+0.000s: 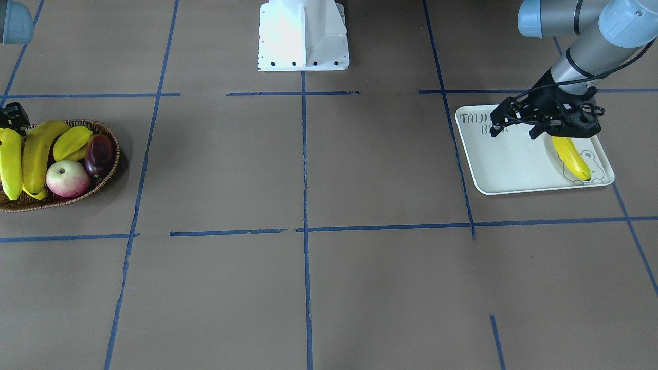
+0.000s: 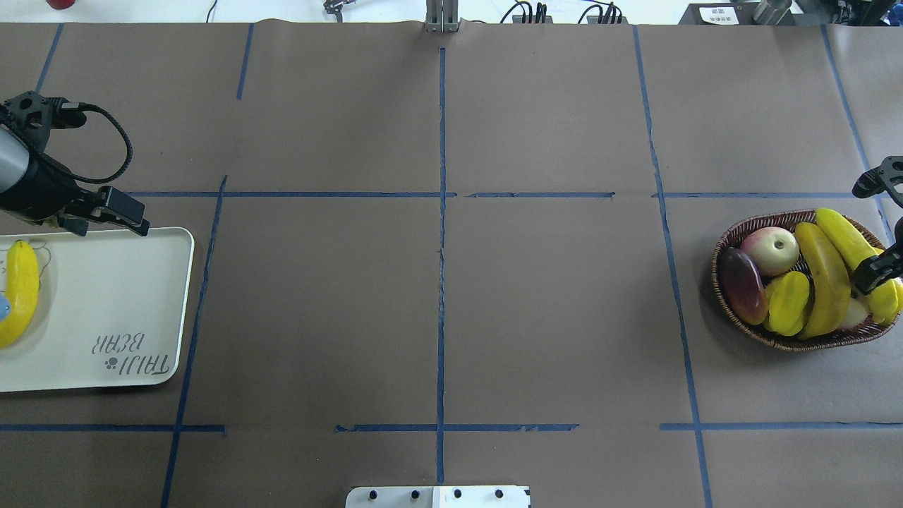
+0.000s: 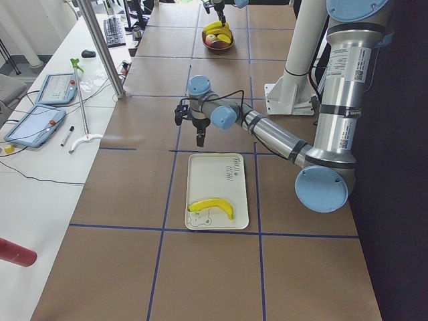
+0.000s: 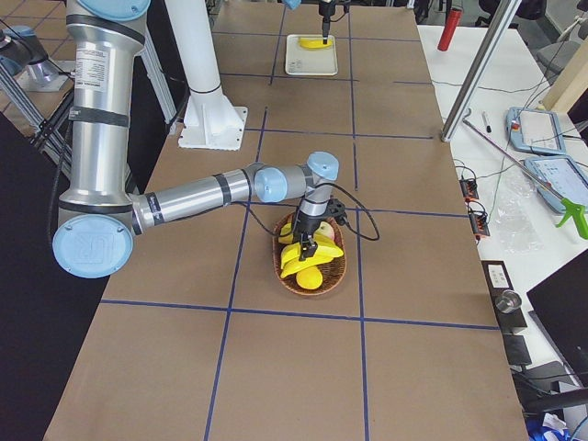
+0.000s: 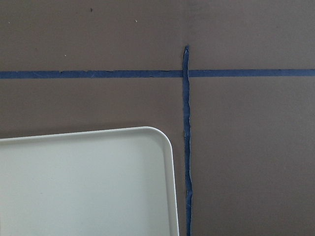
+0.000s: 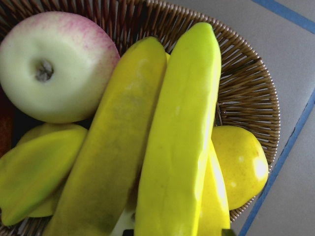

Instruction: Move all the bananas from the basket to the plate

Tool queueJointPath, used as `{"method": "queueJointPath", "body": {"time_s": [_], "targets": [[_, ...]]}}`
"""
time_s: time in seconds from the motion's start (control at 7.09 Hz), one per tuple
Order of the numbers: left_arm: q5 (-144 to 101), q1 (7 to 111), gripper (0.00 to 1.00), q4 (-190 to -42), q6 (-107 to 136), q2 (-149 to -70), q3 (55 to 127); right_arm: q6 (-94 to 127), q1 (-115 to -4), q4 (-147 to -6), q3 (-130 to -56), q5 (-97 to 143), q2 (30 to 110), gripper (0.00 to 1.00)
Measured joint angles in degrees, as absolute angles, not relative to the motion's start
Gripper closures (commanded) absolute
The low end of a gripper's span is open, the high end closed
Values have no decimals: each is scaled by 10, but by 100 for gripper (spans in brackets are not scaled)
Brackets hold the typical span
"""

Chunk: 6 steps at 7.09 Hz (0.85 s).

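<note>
One banana (image 2: 20,289) lies on the pale plate (image 2: 127,282) near its bear print, also seen in the front view as banana (image 1: 570,156). My left gripper (image 2: 106,227) hovers open and empty over the plate's far edge, apart from that banana. The wicker basket (image 2: 776,342) at the other end holds a bright banana (image 2: 850,247) and a duller banana (image 2: 825,282) side by side. In the right wrist view a further yellow banana (image 6: 212,196) peeks from beneath them. My right gripper (image 2: 878,226) is open, its fingers straddling the bright banana.
Sharing the basket are an apple (image 2: 770,250), a dark purple fruit (image 2: 741,286), a starfruit (image 2: 786,303) and a yellow pear (image 6: 241,167). The white robot base (image 1: 303,36) stands mid-table. Blue tape lines cross the brown table cover between plate and basket.
</note>
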State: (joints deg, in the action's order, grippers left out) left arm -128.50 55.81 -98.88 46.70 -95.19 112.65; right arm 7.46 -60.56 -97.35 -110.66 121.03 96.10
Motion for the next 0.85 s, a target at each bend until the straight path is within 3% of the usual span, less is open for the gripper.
{"method": "queueJointPath", "body": {"time_s": [0.42,0.85], "targets": [[-1285,558,0,-989,467,-952,1126,72,-606,-975,-1106,1211,961,50],[-1285,558,0,-989,467,-952,1125,69,-606,-976,-1106,1211,960,79]]}}
